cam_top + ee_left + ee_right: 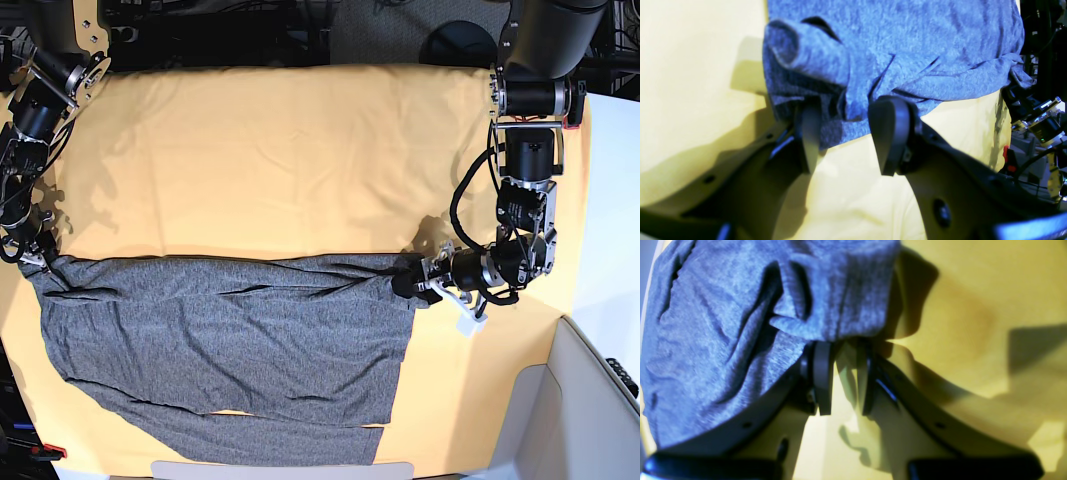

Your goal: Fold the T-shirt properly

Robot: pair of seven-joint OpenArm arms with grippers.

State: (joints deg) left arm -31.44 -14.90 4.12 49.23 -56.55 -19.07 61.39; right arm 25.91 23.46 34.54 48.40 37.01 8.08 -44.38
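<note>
Left claw [846, 136] gapes wide around the T-shirt [230, 340] corner; right claw [843, 380], narrow, touches its opposite corner.

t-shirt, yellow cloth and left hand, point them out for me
T-shirt [230, 340], base view, middle of the grey body
yellow cloth [280, 150], base view, bare upper area
left hand [846, 133], left wrist view, between the fingertips

A: Where does the T-shirt [230, 350] lie?

B: Spread across the near half of the cloth sheet [280, 160] that covers the desk, which lies bare behind it.

A: And the arms?

B: In the base view, the left gripper [418, 279] is at the shirt's far right corner, the right gripper [38, 258] at its far left corner.
</note>
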